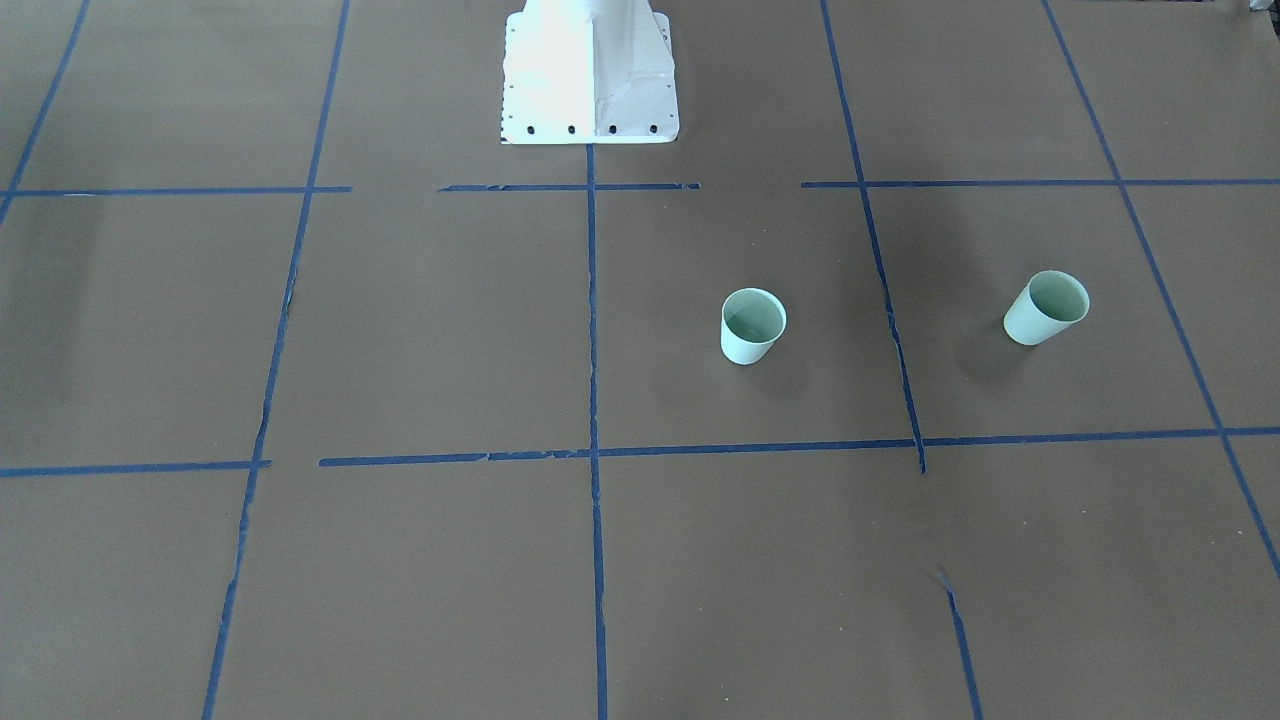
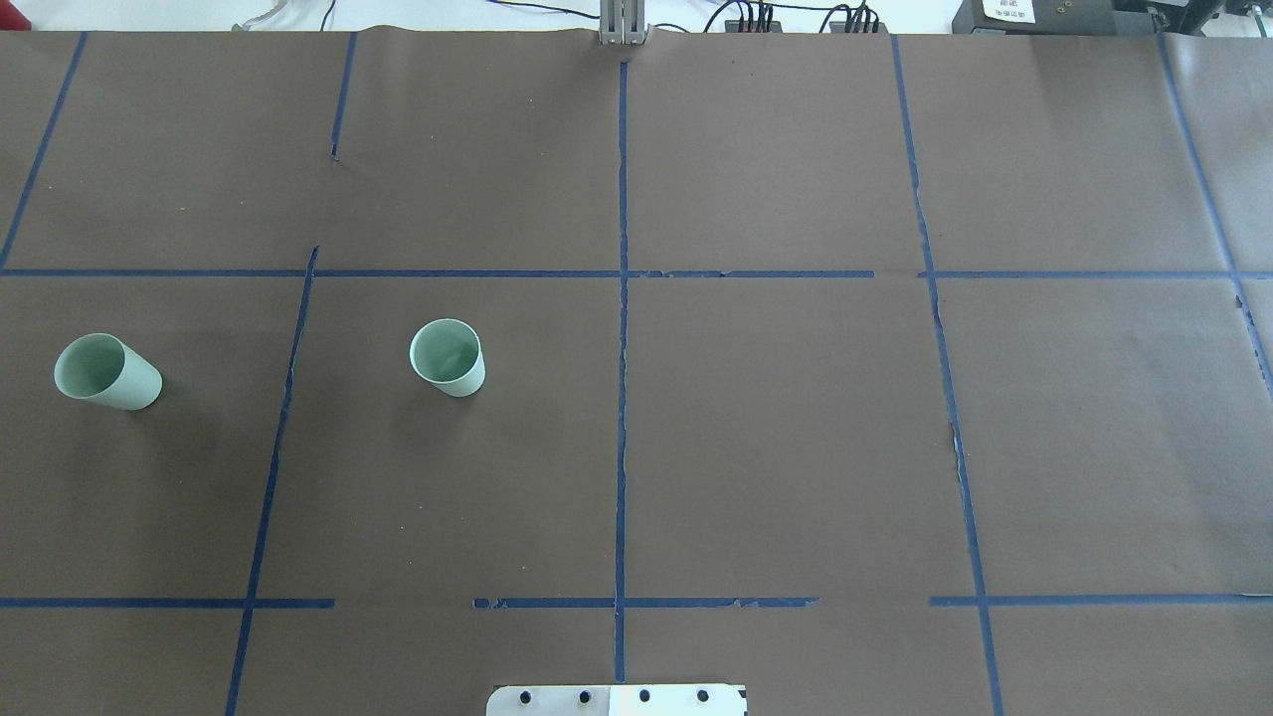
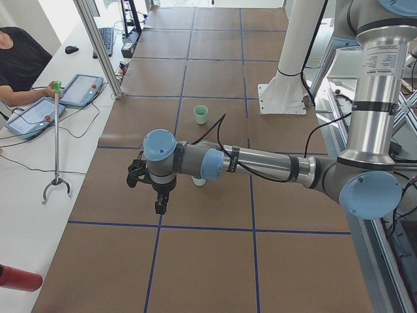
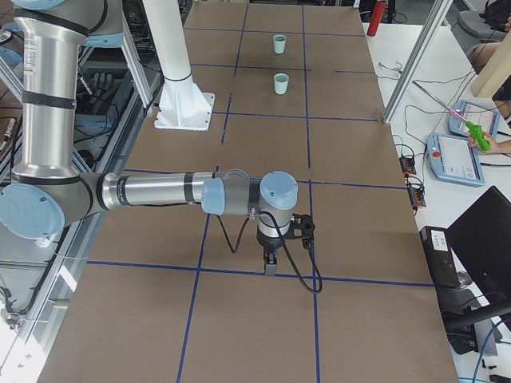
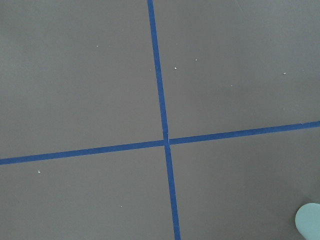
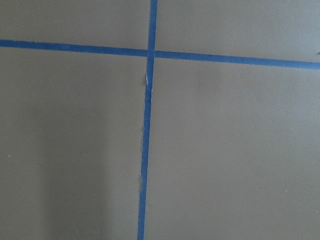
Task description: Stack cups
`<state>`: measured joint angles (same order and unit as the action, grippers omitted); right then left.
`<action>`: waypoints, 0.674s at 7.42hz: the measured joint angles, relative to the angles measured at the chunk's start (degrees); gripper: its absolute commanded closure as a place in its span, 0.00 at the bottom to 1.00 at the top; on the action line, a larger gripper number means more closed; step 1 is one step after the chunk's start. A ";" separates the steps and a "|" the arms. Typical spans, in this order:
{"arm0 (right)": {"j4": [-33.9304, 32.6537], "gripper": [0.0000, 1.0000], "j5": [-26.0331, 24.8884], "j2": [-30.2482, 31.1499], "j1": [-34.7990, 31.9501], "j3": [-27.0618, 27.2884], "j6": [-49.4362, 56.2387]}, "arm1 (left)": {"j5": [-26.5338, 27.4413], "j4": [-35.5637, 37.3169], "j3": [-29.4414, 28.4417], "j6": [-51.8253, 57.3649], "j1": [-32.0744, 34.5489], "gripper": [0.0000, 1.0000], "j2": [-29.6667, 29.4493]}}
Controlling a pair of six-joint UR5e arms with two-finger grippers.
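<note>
Two pale mint-green cups stand upright and apart on the brown table. The inner cup [image 2: 448,357] [image 1: 752,326] [image 3: 201,115] [image 4: 280,83] is left of the centre line. The outer cup [image 2: 106,372] [image 1: 1046,308] [image 4: 279,44] is near the table's left end, and in the exterior left view [image 3: 199,181] my left arm partly hides it. My left gripper [image 3: 159,205] hangs above the table near this cup. The left wrist view catches a cup's edge [image 5: 310,222]. My right gripper [image 4: 270,263] hangs over the right half. I cannot tell whether either gripper is open or shut.
Blue tape lines [image 2: 622,298] grid the brown table. The white robot pedestal [image 1: 590,75] stands at the robot's edge. Operators with tablets [image 3: 39,111] sit at the far side, behind an aluminium post [image 3: 98,45] and a grabber stick [image 3: 57,137].
</note>
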<state>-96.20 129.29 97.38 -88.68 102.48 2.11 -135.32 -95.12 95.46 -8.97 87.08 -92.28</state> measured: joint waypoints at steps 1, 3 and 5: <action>0.01 0.00 0.00 0.00 0.00 0.00 0.00 | 0.25 -6.49 0.33 -7.93 -3.89 0.00 2.09; -0.03 0.00 0.00 0.00 0.00 0.00 0.00 | 1.51 -23.03 0.26 -23.59 -11.77 0.00 7.25; 0.00 0.00 0.00 0.00 0.00 0.00 0.00 | 3.56 -28.50 0.46 -33.85 -19.08 0.00 8.55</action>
<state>-96.20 129.29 97.38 -88.68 102.48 2.11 -131.76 -123.62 95.92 -42.82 68.00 -83.73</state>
